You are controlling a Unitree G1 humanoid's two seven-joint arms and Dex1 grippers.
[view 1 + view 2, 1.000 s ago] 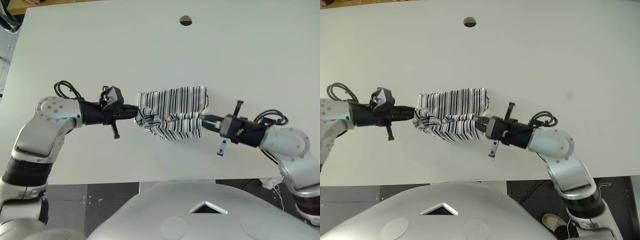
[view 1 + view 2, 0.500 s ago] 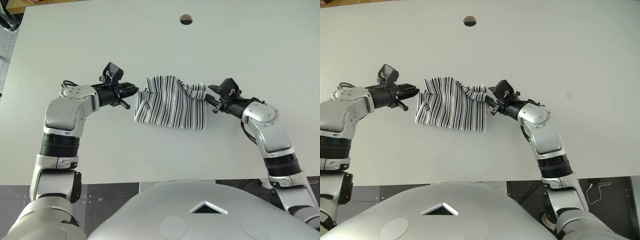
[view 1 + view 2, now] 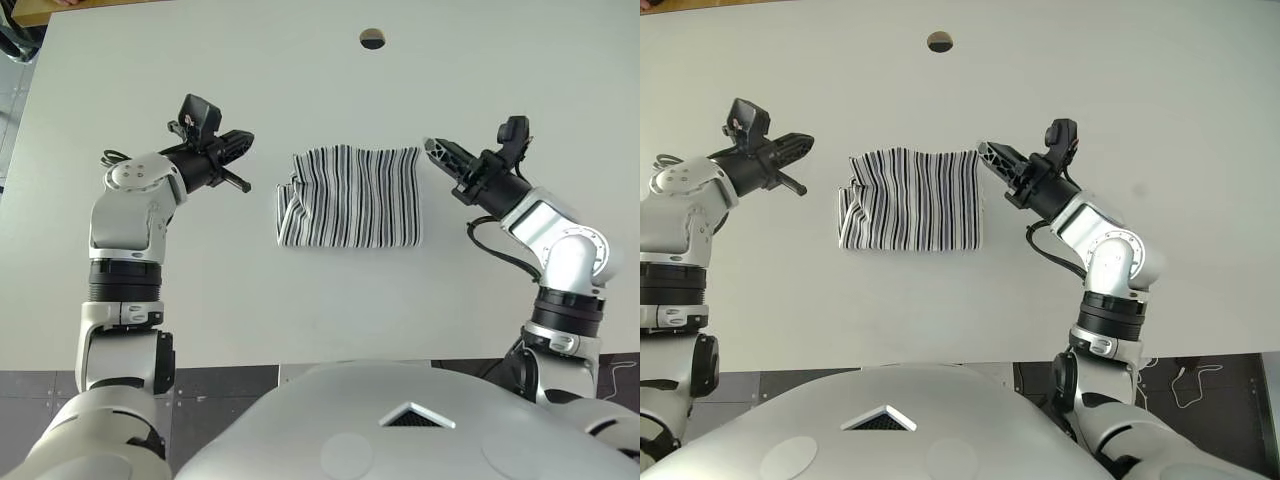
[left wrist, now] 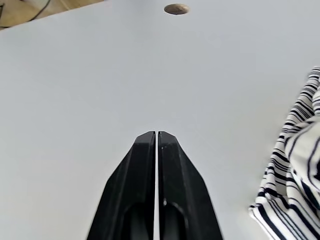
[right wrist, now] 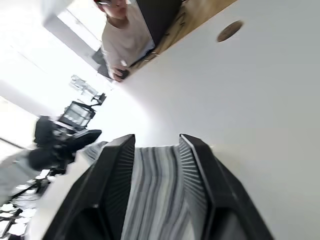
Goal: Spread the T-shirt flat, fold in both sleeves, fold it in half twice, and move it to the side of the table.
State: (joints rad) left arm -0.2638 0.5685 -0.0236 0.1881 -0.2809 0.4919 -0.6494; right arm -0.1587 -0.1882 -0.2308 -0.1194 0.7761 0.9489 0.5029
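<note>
Left eye view is showing a white table [image 3: 300,80] with a round hole [image 3: 372,39] lying well beyond the striped T-shirt [image 3: 350,197], which is sitting folded at the table's middle. The left gripper [image 3: 246,138] is hovering apart from the shirt's left edge, fingers pressed together. The right gripper [image 3: 429,146] is holding its fingers spread just beside the shirt's far right corner.

The T-shirt [image 3: 350,197] is striped black and white, the table [image 3: 300,90] plain white, the left gripper [image 3: 244,138] and right gripper [image 3: 429,145] black, the hole [image 3: 372,39] at 12 o'clock dark.
</note>
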